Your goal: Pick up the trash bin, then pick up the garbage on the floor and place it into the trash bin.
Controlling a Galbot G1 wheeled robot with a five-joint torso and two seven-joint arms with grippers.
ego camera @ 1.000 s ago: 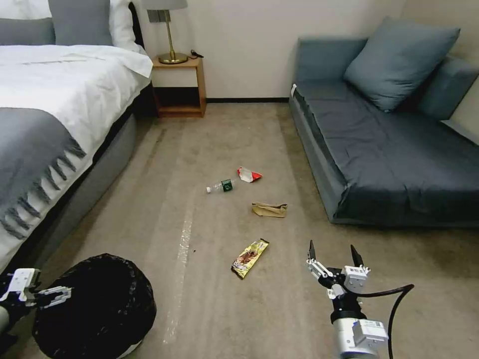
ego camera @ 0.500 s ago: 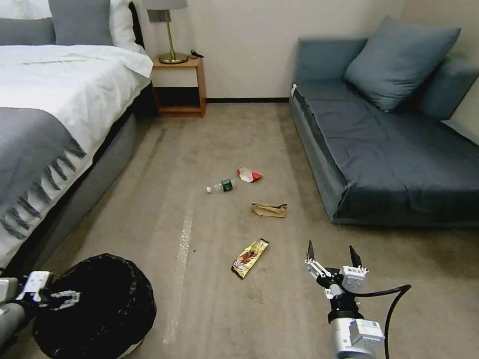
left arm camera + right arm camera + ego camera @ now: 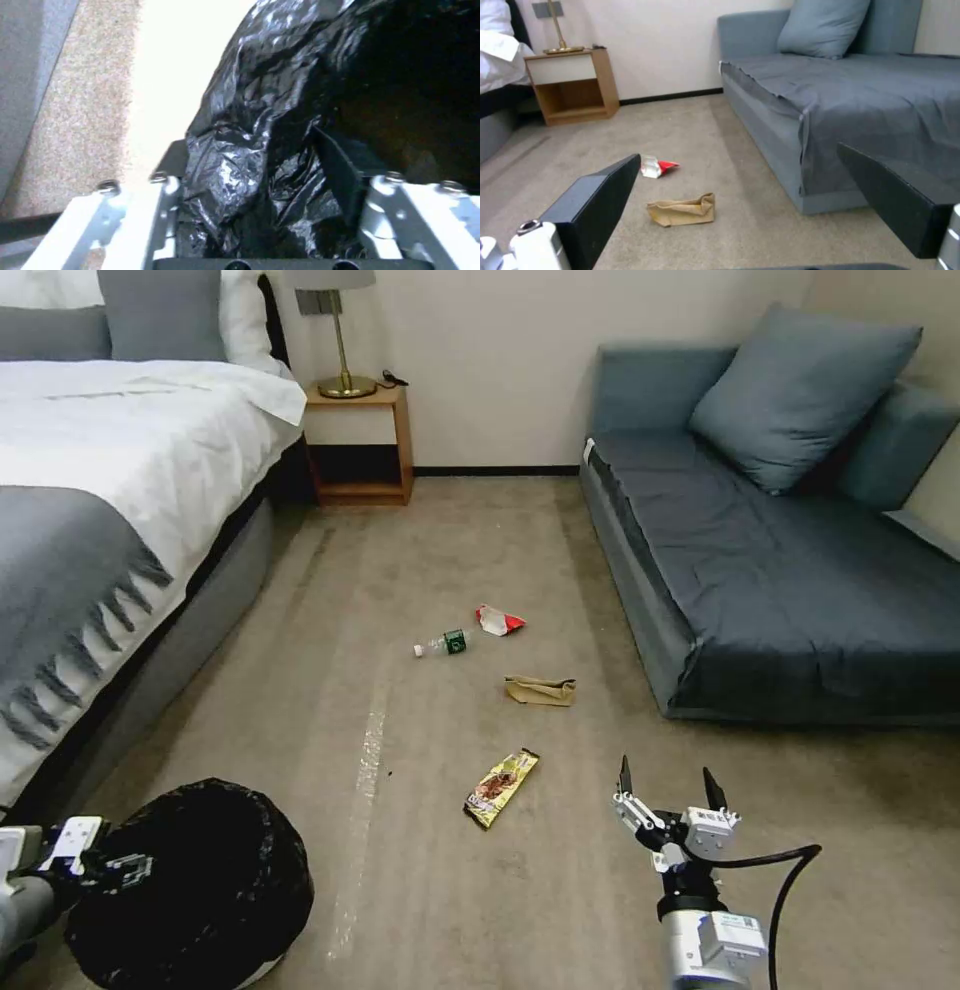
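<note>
Straddling the bin rim w/ the left gripper (image 3: 265, 195): one finger outside on the white wall side, other inside against the bag, jaws spread, not yet clamped afaict. Trash bin (image 3: 190, 880) sits on the carpet (image 3: 440, 890) at the robot's near left, just beside the bed (image 3: 110, 520).

Handling guess: bin prob light, thin plastic wall, so it'll tip off-centre when lifted by one edge. Black liner (image 3: 235, 168) is crinkly + slick, bunched over the rim. Grab rim wall AND liner together, deep enough that the pads bite the hard wall, else the film just slides off.

Right gripper (image 3: 668, 782) hangs over the floor near the sofa (image 3: 780, 600), fingers wide apart, holding nothing.

Garbage all on the floor, mid-room, well apart from the bin:
- gold-brown wrapper (image 3: 500, 786), nearest, flat, thin → pinch an edge
- brown paper bag (image 3: 540, 690), crumpled, soft, easy pinch on a fold
- red/white packet (image 3: 498, 620), crushed, light
- clear bottle (image 3: 442, 645), on its side, touching-ish distance from the packet; round, may roll → close across the body at the green label

Bin not lifted yet
</note>
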